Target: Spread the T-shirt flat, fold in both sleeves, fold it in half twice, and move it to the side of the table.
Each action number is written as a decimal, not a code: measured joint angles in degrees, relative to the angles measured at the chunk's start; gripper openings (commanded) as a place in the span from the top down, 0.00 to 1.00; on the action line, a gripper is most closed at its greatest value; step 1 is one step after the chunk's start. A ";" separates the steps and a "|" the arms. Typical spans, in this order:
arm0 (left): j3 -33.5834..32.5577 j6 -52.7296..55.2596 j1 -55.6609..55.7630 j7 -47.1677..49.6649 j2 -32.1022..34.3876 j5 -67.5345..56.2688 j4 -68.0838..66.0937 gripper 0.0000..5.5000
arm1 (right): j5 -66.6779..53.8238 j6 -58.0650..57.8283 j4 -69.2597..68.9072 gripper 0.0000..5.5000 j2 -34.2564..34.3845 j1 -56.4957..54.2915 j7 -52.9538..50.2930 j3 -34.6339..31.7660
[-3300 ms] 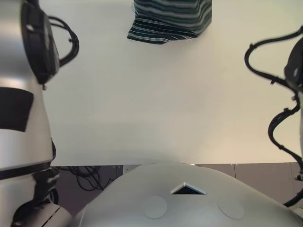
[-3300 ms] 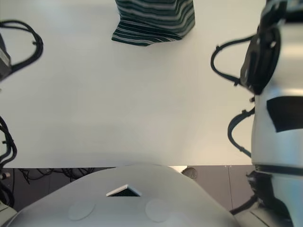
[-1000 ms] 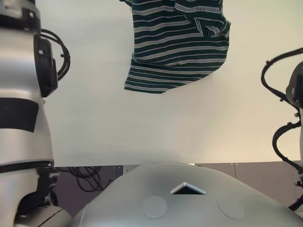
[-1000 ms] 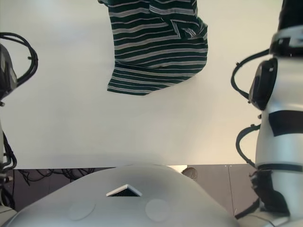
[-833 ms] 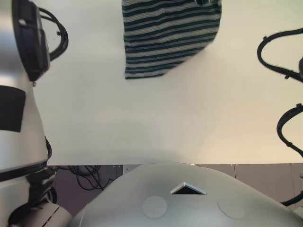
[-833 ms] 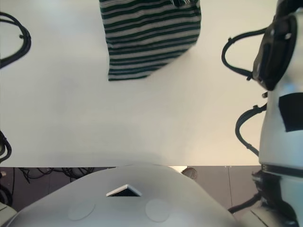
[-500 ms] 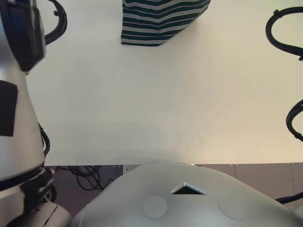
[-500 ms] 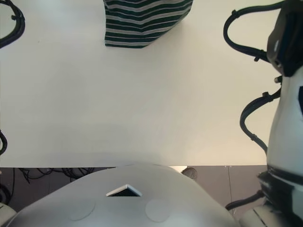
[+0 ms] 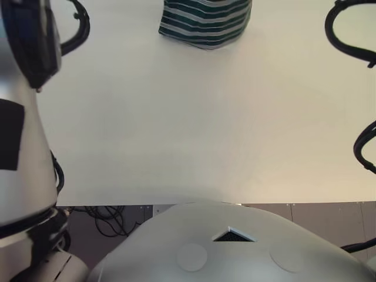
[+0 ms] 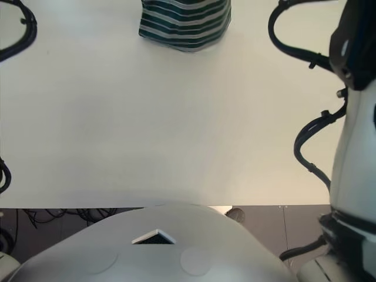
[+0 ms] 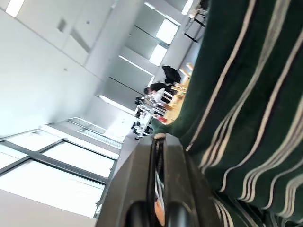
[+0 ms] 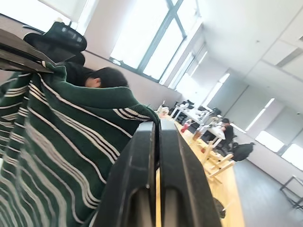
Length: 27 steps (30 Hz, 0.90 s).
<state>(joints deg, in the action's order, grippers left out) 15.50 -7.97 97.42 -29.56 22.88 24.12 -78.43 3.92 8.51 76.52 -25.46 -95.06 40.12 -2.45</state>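
Observation:
The dark green T-shirt [image 9: 205, 20] with white stripes hangs above the far middle of the white table [image 9: 194, 129]; its bunched lower edge shows at the top of the eye views. In the left wrist view my left gripper [image 11: 158, 142] is shut on a fold of the striped cloth [image 11: 246, 118]. In the right wrist view my right gripper [image 12: 157, 124] is shut on the shirt's edge, and the cloth [image 12: 57, 132] drapes down beside it. Both arms are raised at the sides, the left arm [image 9: 23, 106] and the right arm [image 10: 352, 147].
The table's front edge [image 9: 194, 202] runs just ahead of me, with dark floor and cables [image 9: 108, 217] beneath it. Black cable loops [image 9: 349, 35] hang off both arms at the table's sides.
A second ago the shirt hung low and wide over the table. It has since been lifted, so just a narrower, bunched hem shows, shifted slightly right in the last half second.

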 measured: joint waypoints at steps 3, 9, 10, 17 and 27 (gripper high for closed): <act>-0.28 -2.67 -2.95 -5.42 0.64 -0.93 1.51 1.00 | -2.18 0.40 -2.39 1.00 -0.41 4.28 5.75 -1.86; -4.72 -3.59 -8.22 -19.78 3.77 -8.74 10.46 1.00 | -8.82 -7.38 -23.19 1.00 -6.58 18.99 19.68 -3.40; -5.24 -2.79 -9.09 -21.87 3.98 -9.98 12.90 1.00 | -10.02 -10.15 -27.81 1.00 -7.07 21.88 20.73 -3.66; -6.15 17.22 -27.38 -39.37 7.87 -20.45 47.74 1.00 | -20.27 -33.75 -63.45 1.00 -7.06 43.94 24.24 -3.77; -8.07 55.23 -53.13 -51.13 23.53 -41.95 97.53 1.00 | -43.96 -64.84 -102.12 1.00 -16.43 65.32 25.87 -9.42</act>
<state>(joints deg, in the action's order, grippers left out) 7.43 47.26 44.29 -80.68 46.41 -17.83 19.11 -40.05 -56.33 -25.60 -41.89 -29.73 65.99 -11.88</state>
